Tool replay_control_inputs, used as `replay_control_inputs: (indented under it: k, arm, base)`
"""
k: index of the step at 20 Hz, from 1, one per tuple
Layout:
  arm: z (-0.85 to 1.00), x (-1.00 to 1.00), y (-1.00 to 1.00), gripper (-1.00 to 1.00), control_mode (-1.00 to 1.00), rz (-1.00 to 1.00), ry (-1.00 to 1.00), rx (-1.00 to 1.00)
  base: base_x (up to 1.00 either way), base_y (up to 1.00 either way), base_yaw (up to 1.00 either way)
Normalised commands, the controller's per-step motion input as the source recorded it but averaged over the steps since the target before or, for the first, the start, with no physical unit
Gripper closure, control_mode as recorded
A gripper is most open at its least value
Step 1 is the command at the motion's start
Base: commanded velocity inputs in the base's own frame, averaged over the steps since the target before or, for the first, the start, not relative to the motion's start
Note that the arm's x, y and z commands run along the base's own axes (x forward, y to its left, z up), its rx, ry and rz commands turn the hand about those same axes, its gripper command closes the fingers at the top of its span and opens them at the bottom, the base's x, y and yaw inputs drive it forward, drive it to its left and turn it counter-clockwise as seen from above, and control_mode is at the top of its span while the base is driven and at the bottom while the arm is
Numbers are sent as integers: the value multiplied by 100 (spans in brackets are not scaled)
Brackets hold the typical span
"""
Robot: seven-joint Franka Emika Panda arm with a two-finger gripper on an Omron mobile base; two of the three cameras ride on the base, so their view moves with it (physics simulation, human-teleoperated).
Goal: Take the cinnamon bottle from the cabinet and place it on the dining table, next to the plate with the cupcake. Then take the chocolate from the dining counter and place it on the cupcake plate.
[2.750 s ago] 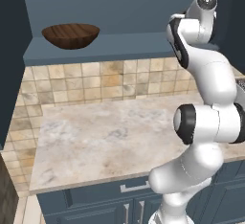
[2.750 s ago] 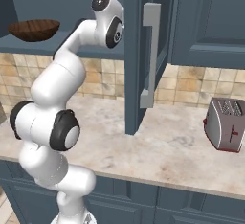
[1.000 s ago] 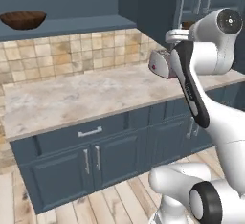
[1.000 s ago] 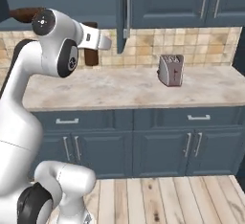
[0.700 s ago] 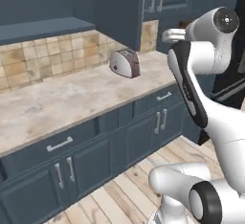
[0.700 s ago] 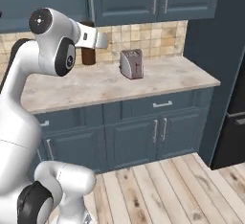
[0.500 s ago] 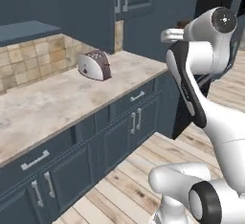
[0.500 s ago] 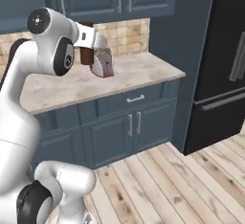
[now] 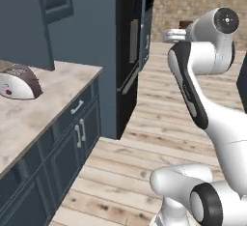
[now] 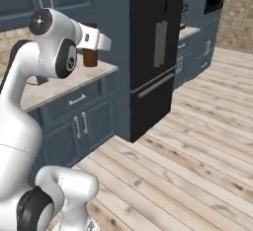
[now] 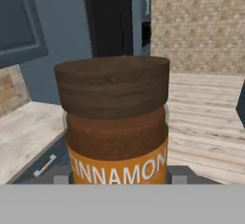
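The gripper (image 10: 90, 45) is clamped on the cinnamon bottle (image 11: 115, 125), which stands upright between the jaws, carried high above the wooden floor (image 10: 197, 141), with no dining table visible ahead for set-down.

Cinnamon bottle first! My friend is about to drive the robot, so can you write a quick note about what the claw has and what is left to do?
Claw: shut on the cinnamon bottle, carried upright, high above the wooden floor.
Surroundings: kitchen counter with a toaster, black fridge ahead.
Done: bottle is out of the cabinet.
Left: set the bottle beside the cupcake plate on the dining table, then put the chocolate on that plate.
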Motion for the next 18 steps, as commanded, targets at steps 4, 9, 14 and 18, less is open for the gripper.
replay_control_inputs:
  k: [4,9,14,18]
  arm:
    - [0,0,0,100,100,0,0,0]
    - [0,0,0,100,100,0,0,0]
    - [0,0,0,100,100,0,0,0]
    - [0,0,0,100,100,0,0,0]
  base:
    - [0,-16,-66]
    - [1,-28,-60]
    - [44,-36,-33]
    - [100,-25,-12]
